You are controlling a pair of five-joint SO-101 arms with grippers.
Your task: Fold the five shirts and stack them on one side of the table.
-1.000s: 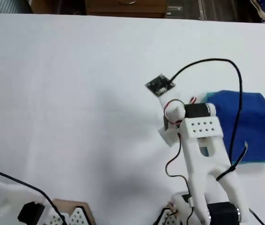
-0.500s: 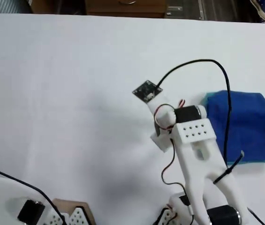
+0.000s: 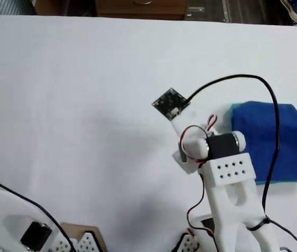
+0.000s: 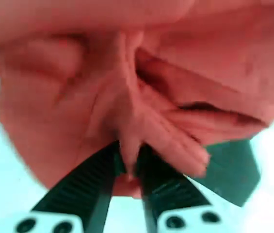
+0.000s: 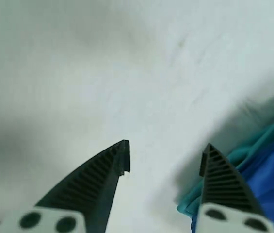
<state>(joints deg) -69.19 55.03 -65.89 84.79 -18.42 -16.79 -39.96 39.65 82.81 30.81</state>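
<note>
Red shirt [image 4: 78,97] pinched in the left claw [image 4: 129,167]; right claw [image 5: 165,158] gapes empty, blue stack [image 3: 290,137] just beside it, nearer this arm.

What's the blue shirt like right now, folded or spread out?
Folded. The blue shirt lies as a compact rectangle, with a teal shirt edge peeking out beneath it.

My table [image 3: 85,79] is a plain white worktop. Near its right edge lies a small stack of folded cloth: a teal shirt [image 3: 274,181] flat on the surface, showing as a thin rim, with a blue shirt [image 3: 295,142] folded on top of it. A brown block [image 3: 80,230] sits at the near edge.
</note>
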